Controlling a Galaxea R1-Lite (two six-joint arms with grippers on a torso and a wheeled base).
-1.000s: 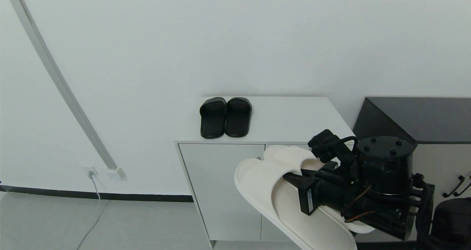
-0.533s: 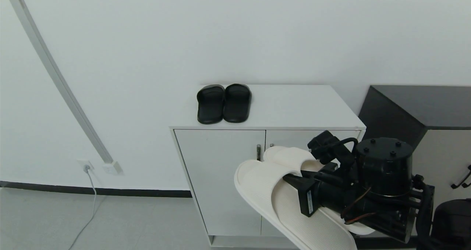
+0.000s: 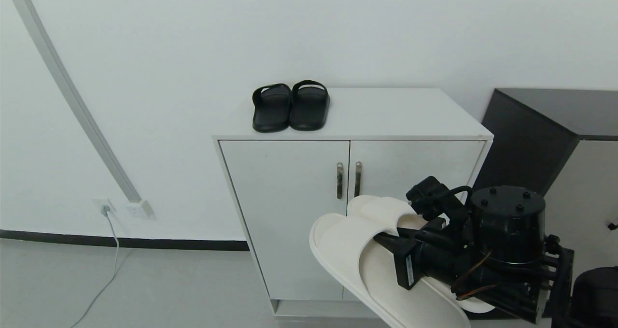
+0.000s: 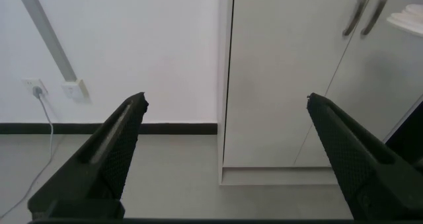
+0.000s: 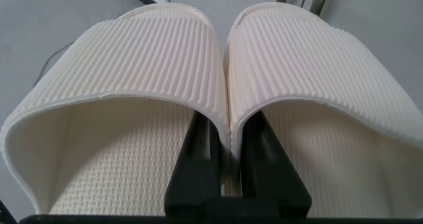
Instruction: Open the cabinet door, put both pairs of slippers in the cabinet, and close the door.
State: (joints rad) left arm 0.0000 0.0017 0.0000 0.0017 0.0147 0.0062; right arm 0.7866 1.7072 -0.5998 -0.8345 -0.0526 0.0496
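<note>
In the right gripper (image 3: 388,236), a pair of white slippers (image 3: 347,250) is clamped. The two fingers pinch the touching inner side walls together, so the jaws are narrow and holding. The toes point away from the wrist, toward the cabinet (image 3: 400,110). Just beyond the toes, the left door (image 3: 285,207) and right door (image 3: 415,168) are both shut, with two metal handles (image 3: 339,180) side by side at the middle seam. Higher up and farther off, the black slippers (image 3: 291,106) sit side by side on the cabinet's top, untouched.

The left gripper (image 4: 226,100) is empty, fingers spread wide. It is low, facing the cabinet's lower left corner, near but apart from it.

Progress is early: one pair in hand, no door opened, nothing inside. The black pair and the closing are both left to do. The free left gripper looks like the one to take a handle.

Farther left are a wall socket (image 3: 102,206) and a cable (image 3: 104,270).
</note>
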